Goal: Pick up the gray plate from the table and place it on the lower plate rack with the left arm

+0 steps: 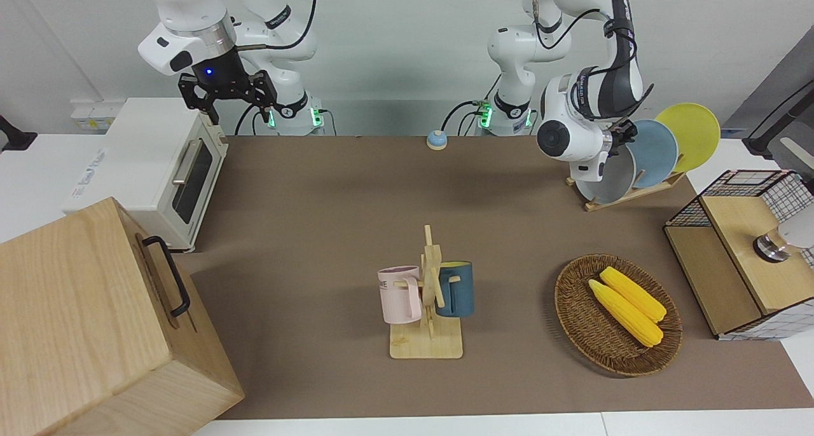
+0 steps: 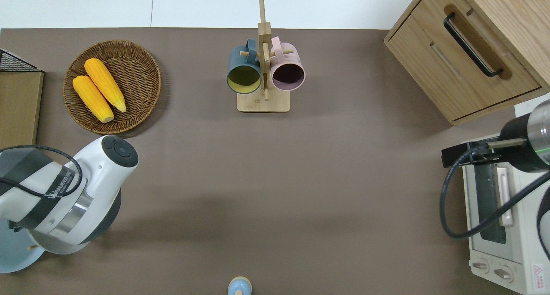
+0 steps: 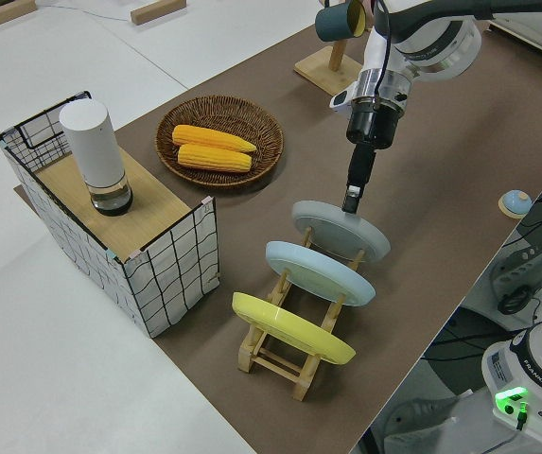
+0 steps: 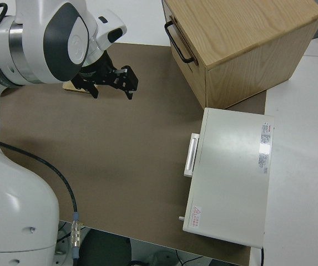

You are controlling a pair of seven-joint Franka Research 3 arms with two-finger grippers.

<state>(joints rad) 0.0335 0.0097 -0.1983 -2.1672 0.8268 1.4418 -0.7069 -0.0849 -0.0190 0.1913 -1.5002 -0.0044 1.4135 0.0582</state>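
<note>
The gray plate (image 1: 612,180) stands tilted in the lowest slot of the lower plate rack (image 1: 626,196), at the left arm's end of the table (image 1: 356,201). In the left side view the plate (image 3: 341,232) leans on the rack's pegs (image 3: 280,355). My left gripper (image 3: 352,199) points down at the plate's upper rim with its fingers partly open. In the front view the arm's wrist hides the fingers. My right gripper (image 1: 227,99) is parked and open.
A light blue plate (image 1: 655,153) and a yellow plate (image 1: 690,134) fill the rack's higher slots. A corn basket (image 1: 617,315), a mug stand (image 1: 427,296), a wire-sided box (image 1: 738,252), a toaster oven (image 1: 152,163), a wooden drawer cabinet (image 1: 95,321) and a small bell (image 1: 436,140) are on the table.
</note>
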